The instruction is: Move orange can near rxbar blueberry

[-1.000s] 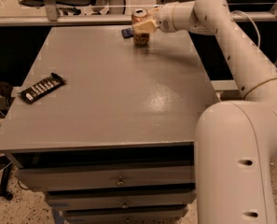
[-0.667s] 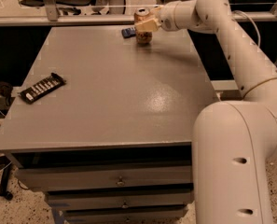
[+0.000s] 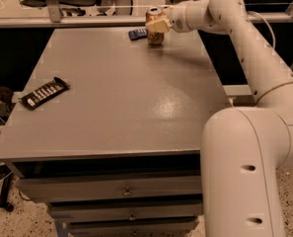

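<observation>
The orange can (image 3: 155, 35) stands upright at the far edge of the grey table (image 3: 121, 93), right of centre. My gripper (image 3: 157, 24) reaches in from the right and its pale fingers are opening around the can's upper half. The rxbar blueberry (image 3: 137, 33), a small flat dark-blue wrapper, lies on the table just left of the can, very close to it.
A longer black bar with white blocks (image 3: 44, 93) lies near the table's left edge. My white arm (image 3: 244, 38) arches over the table's right side and my base (image 3: 249, 172) stands at the front right. Drawers (image 3: 126, 191) sit below the tabletop; a rail and chair stand behind.
The gripper with the can has stayed at the far edge beside the blue wrapper; its fingers are opening, with at most a slight shift. Nothing else moved.
</observation>
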Tool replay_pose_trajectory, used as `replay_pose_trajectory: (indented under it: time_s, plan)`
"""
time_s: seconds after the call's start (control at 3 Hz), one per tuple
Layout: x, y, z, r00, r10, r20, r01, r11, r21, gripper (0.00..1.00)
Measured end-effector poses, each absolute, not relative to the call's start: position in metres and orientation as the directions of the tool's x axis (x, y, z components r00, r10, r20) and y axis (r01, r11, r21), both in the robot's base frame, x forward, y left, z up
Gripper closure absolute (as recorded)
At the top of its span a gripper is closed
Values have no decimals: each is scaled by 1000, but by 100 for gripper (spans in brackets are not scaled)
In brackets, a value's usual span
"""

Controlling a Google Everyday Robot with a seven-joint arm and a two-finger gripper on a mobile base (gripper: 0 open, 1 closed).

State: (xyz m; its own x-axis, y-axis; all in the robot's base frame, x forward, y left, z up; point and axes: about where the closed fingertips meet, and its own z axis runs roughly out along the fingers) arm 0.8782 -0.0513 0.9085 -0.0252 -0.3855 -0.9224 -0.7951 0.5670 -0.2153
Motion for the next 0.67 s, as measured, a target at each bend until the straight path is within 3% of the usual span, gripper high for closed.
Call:
replay_pose_trajectory:
  time_s: [0.33,0.67]
  plan:
    - [878,-53,911,-31,-381,-924,-797,568,-207,0]
    - [876,-57,914,-34,-372,-928,-795,572,-200,0]
